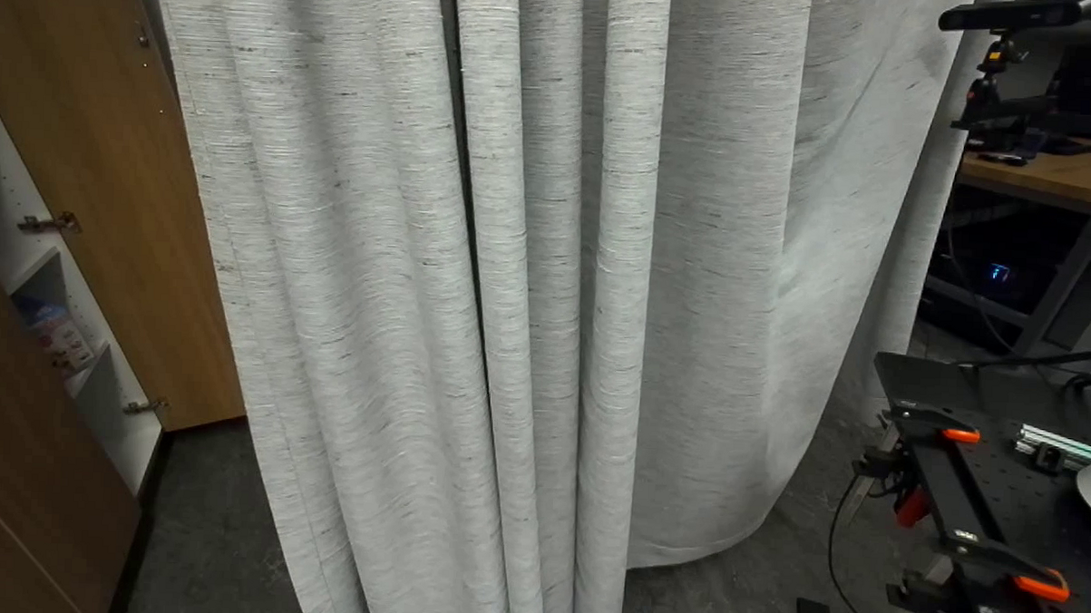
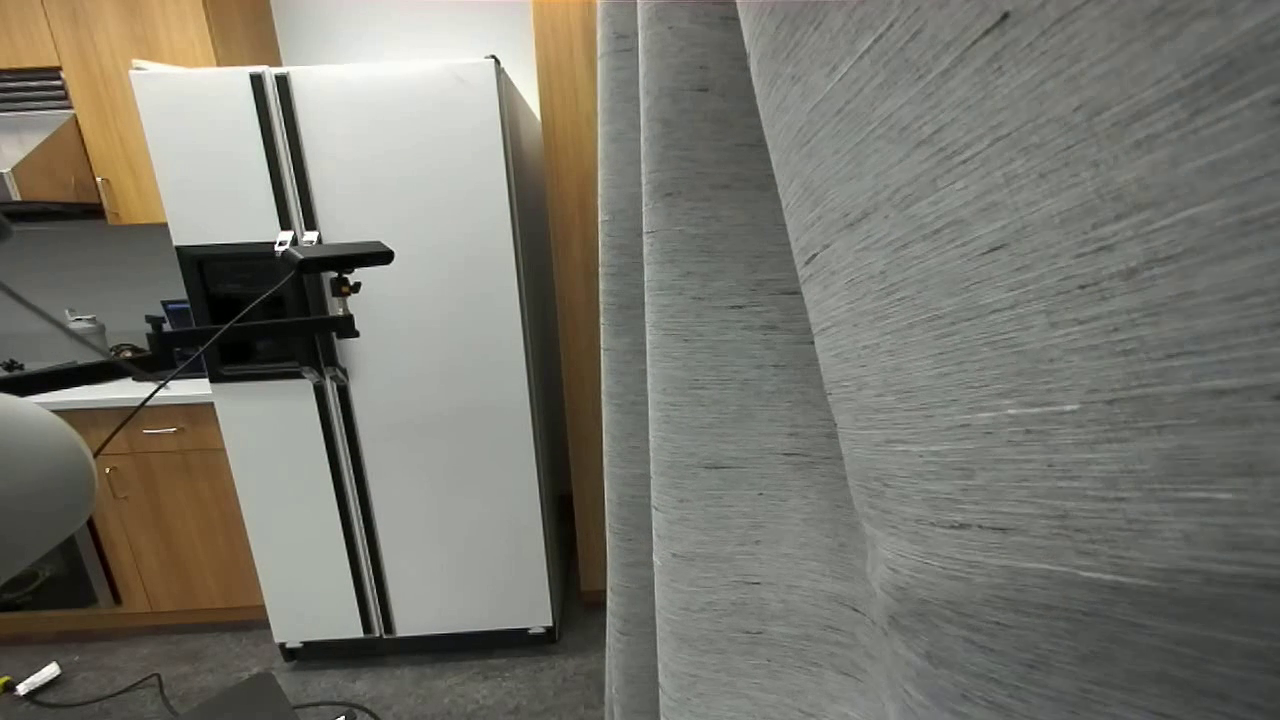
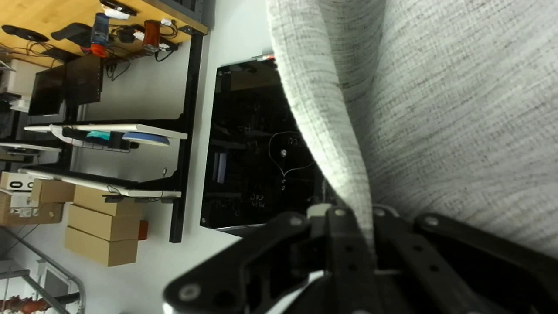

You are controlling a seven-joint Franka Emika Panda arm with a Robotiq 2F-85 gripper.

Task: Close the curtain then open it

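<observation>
The curtain [image 1: 720, 258] is light grey woven fabric with deep vertical folds. It fills the middle of an exterior view and also covers the right half of an exterior view [image 2: 960, 380]. In the wrist view the curtain [image 3: 462, 109] fills the upper right, and its edge runs down between the fingers. My gripper [image 3: 360, 218] is closed on that edge, with fabric pinched between the two fingers. The gripper is hidden in both exterior views, where the curtain stands in front.
A black mounting table [image 1: 1001, 522] with orange clamps stands right of the curtain, with a camera on a stand [image 1: 1007, 69] above. An open wooden cabinet door [image 1: 123, 192] stands at the left. A white fridge [image 2: 430, 350] and a black board [image 3: 248, 152] are in the background.
</observation>
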